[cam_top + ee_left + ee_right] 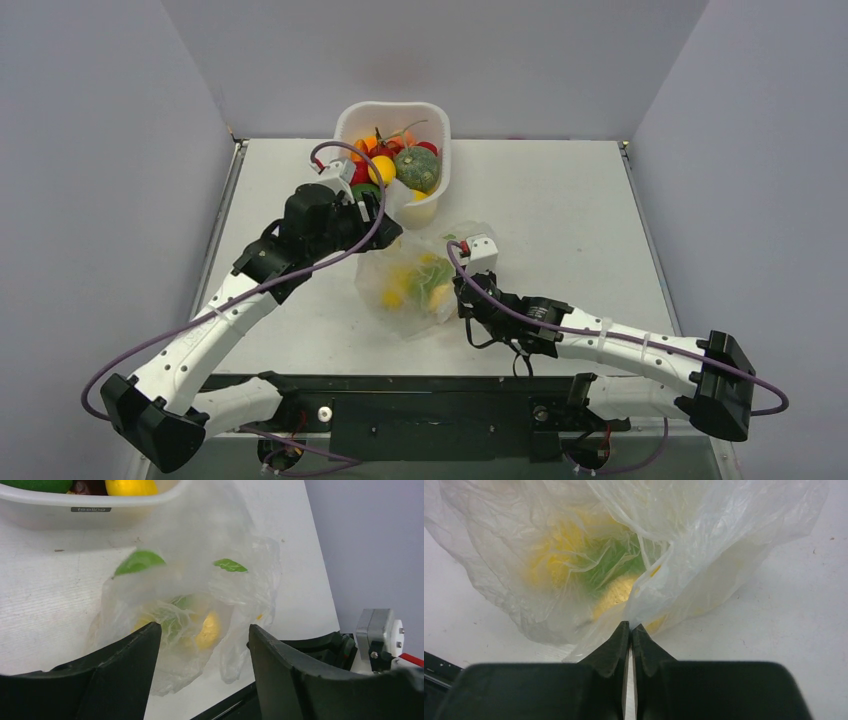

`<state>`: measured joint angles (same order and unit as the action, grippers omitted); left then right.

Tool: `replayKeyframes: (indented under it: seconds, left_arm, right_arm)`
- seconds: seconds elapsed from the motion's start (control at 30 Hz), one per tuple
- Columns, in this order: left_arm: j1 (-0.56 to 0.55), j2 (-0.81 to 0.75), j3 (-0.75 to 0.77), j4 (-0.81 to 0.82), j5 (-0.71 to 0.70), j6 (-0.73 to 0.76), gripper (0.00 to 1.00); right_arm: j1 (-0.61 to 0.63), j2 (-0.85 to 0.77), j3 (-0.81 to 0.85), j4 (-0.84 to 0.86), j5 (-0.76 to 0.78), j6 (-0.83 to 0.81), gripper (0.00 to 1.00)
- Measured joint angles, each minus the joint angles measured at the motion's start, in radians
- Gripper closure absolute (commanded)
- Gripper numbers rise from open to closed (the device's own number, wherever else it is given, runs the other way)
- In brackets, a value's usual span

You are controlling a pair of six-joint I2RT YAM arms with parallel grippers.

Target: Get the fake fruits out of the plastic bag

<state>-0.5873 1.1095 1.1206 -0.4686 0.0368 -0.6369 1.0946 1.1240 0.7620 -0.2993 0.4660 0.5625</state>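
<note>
1. My right gripper (630, 626) sits at lower centre of the right wrist view. Its 2 fingers are pressed together at the tips, with a fold of the bag (699, 555) pinched between them. The film rises from the tips and spreads across the upper frame.

2. My left gripper (204, 626) fills the bottom of the left wrist view. Its 2 fingers stand well apart and nothing is in their grasp. The bag lies on the table (560, 200) beyond the gap between them, apart from both fingers.

3. In the top view the bag is at centre frame, just below the tub (345, 120). My left gripper is at its upper left and my right gripper at its lower right edge.

4. The fruits (554, 562) are inside the bag. Through the film they show as blurred yellow masses with a green mass between them. I cannot tell their number or single shapes.

5. 2 green leaf prints (231, 566) show on the upper film in the left wrist view.

6. The tub stands at top centre of the top view and holds mixed fruit, including a grey-green squash (417, 168).
</note>
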Motion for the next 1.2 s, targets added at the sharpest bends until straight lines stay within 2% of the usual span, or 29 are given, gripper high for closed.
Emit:
replayKeyframes:
  seconds: [0.23, 0.47, 0.97, 1.07, 1.1, 1.2]
  left_arm:
    - [0.000, 0.007, 0.077, -0.044, 0.005, 0.039, 0.28]
    - [-0.021, 0.108, 0.189, -0.068, -0.047, 0.108, 0.27]
    - [-0.034, 0.548, 0.498, -0.179, -0.296, 0.283, 0.29]
    - [-0.031, 0.613, 0.551, -0.186, -0.315, 0.290, 0.46]
    - [-0.028, 0.626, 0.562, -0.190, -0.315, 0.291, 0.61]
    - [-0.006, 0.651, 0.586, -0.204, -0.283, 0.307, 0.71]
  right_arm:
    - [0.000, 0.000, 0.000, 0.009, -0.001, -0.001, 1.00]
    - [0.000, -0.012, 0.001, 0.010, -0.010, -0.001, 1.00]
    - [0.000, -0.057, 0.001, 0.007, -0.021, -0.002, 1.00]
    - [0.000, -0.057, 0.001, 0.006, -0.021, -0.002, 1.00]
    - [0.000, -0.059, 0.001, 0.004, -0.021, -0.002, 1.00]
    - [-0.001, -0.077, 0.005, -0.018, -0.021, -0.005, 1.00]
